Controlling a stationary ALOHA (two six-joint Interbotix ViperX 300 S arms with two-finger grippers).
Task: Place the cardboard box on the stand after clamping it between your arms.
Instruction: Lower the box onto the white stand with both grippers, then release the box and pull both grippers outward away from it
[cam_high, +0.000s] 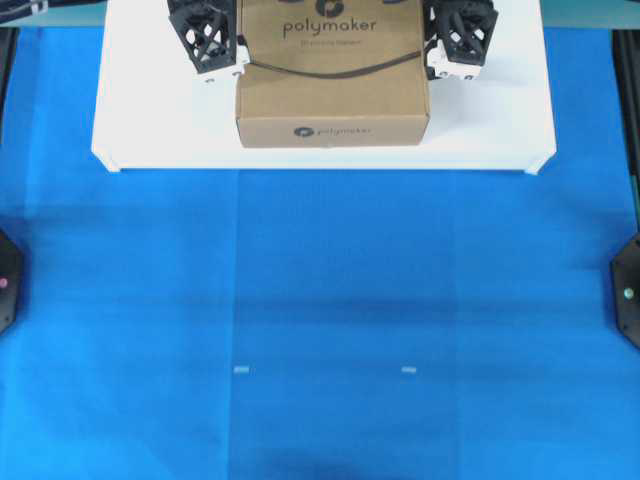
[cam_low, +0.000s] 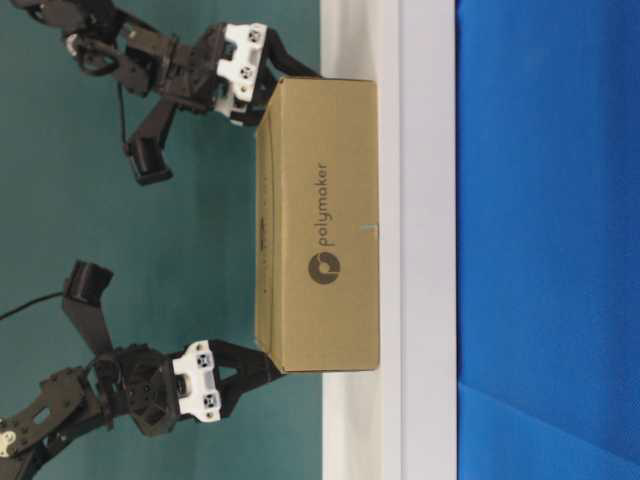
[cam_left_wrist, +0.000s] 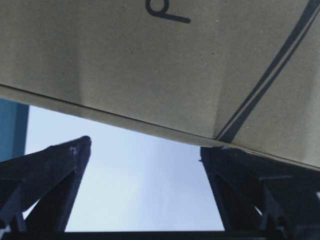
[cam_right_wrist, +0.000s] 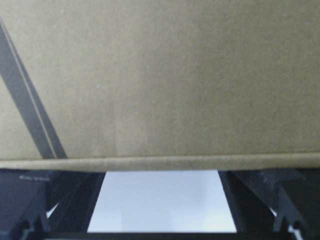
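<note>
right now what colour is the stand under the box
Plain white stand; clearest in the overhead view.

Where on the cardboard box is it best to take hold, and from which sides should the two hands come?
The cardboard box is probably too wide for one hand, so press its two opposite side walls: left hand from the overhead view's left, right hand from its right. Those walls are flat and parallel. It sits on the stand.

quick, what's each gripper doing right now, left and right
Left gripper: open, pressed against the cardboard box side.
Right gripper: open, against the opposite side.
</note>
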